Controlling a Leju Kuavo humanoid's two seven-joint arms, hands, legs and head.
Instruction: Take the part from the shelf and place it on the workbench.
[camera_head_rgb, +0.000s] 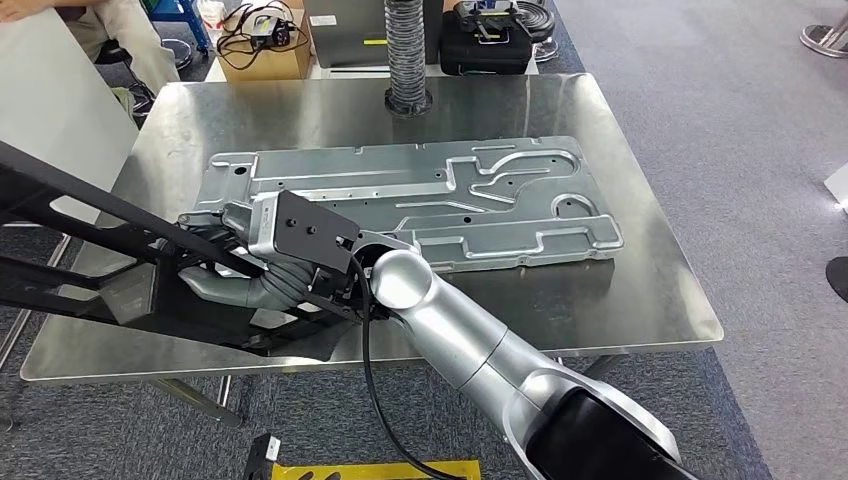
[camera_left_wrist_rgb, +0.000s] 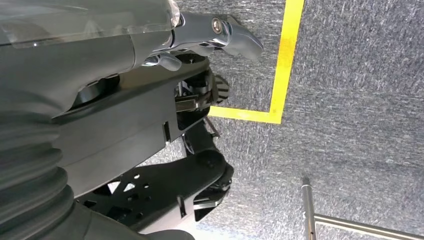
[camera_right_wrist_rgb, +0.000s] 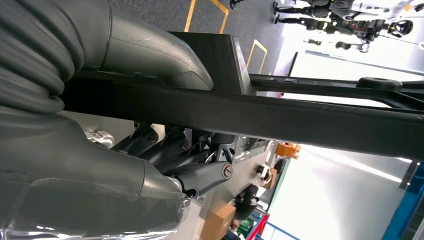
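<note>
Gripping the black frame part, right hand holds it over the desk's front-left corner, beside a grey stamped metal panel lying mid-desk

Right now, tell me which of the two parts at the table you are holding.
The black frame, gripped by the right hand over the table's near left corner; the silver plate lies flat on the table.
</note>
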